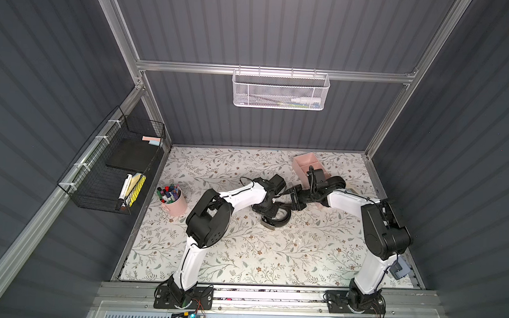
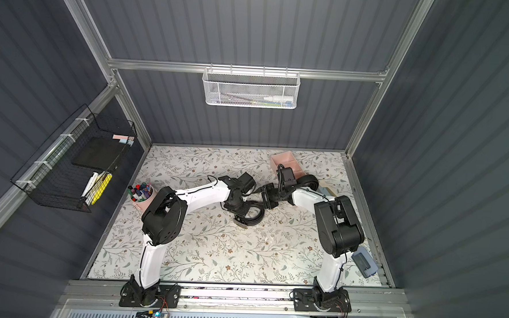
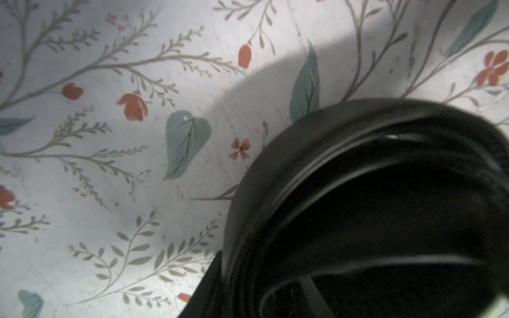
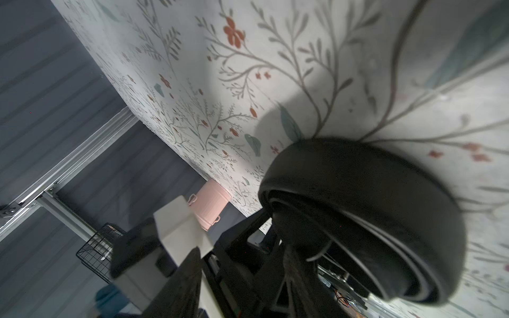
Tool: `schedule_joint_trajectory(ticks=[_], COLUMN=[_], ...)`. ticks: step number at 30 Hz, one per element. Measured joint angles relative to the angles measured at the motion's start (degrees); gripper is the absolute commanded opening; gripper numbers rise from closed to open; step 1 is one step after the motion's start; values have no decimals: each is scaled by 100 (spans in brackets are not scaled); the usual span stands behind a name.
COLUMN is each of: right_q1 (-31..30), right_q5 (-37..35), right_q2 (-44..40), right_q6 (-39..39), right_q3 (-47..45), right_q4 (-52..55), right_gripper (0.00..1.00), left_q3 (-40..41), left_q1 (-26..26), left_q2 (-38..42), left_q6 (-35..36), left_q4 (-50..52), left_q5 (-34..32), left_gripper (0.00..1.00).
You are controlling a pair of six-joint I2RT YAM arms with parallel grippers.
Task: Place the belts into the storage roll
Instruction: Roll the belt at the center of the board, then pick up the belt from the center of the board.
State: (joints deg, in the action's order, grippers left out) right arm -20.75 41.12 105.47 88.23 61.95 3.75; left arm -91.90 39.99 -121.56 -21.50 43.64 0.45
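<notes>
Belt (image 1: 280,218): black and rolled into a loose coil. It lies on the flowery table (image 1: 242,254), near the middle. It is not in the tray.
Buckle (image 1: 269,224): sticks out of the coil on the side nearest the arm bases.
Storage roll (image 1: 305,162): the pink tray at the back right of the table. The right arm hides part of it. It is apart from the belt.
Left gripper (image 1: 270,210): points down onto the coil. Its fingers pinch the coil's wall. In the left wrist view the black coil (image 3: 358,165) is very close.
Right gripper (image 1: 295,199): just beside the coil, on the tray side, facing the left gripper. Its fingers are about half open; I cannot tell if they touch the belt.
Black curve (image 1: 337,181): at the tray's side by the right arm. I cannot tell what it is.
Cup of markers (image 1: 171,201): pink, on the left, well apart from the belt.
</notes>
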Motion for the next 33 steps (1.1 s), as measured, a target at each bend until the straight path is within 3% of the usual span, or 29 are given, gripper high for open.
schedule_joint_trajectory(ticks=[7,15,26,33], right_q1=[-7,-35,-92,-205], right_q5=[52,94,-170,-706], right_q2=[199,684,1134,1272], right_q6=[-90,-299,-503,-643], right_q3=[-170,470,1432,1904], right_q4=[-50,339,1504,2302], right_gripper=[53,55,56,57], left_q3=[0,61,734,1338], left_q1=[7,9,-7,-39], left_q2=[0,7,348,638], left_q6=[-2,0,2,-2], left_q4=[-2,-105,-951,-1733], left_q5=[-35,-28,216,560], left_gripper=[38,37,37,37])
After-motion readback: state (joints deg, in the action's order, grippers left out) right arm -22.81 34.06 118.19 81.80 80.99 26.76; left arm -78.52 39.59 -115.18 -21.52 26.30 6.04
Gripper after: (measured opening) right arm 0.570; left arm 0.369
